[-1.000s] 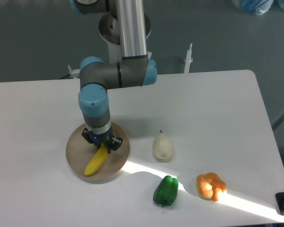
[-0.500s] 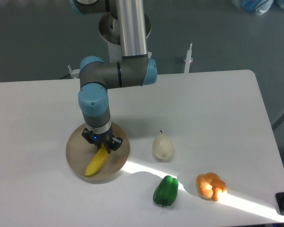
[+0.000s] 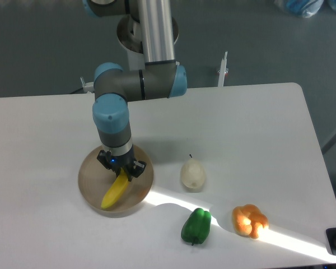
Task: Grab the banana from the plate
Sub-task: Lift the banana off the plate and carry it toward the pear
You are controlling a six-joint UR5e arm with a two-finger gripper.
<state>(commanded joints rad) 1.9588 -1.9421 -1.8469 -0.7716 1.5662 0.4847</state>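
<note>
Your pincer [image 3: 122,172] is clenched on the upper end of the banana [image 3: 115,192], its dark fingers [image 3: 138,166] straddling the fruit over the plate [image 3: 89,174]. You can see the banana slanting down to the left from that grip, its lower tip low over the plate's near part; whether that tip touches the plate, you cannot tell from this view.

Nearest you, a green pepper [image 3: 196,226] lies on the white table [image 3: 257,145], partly in shadow, with a twisted bread roll just to its right in a band of bright light. A little farther back, between the plate and the roll, you see a pale pear [image 3: 192,174] standing with its stem up, well apart from the plate's right rim.

Farther still, the arm's blue-capped wrist [image 3: 112,112] stands upright above the plate, joined at the elbow to a grey link and the silver upright tube [image 3: 155,31]. At the far edge of the table, to the right of the arm, a thin white post [image 3: 222,70] stands.
</note>
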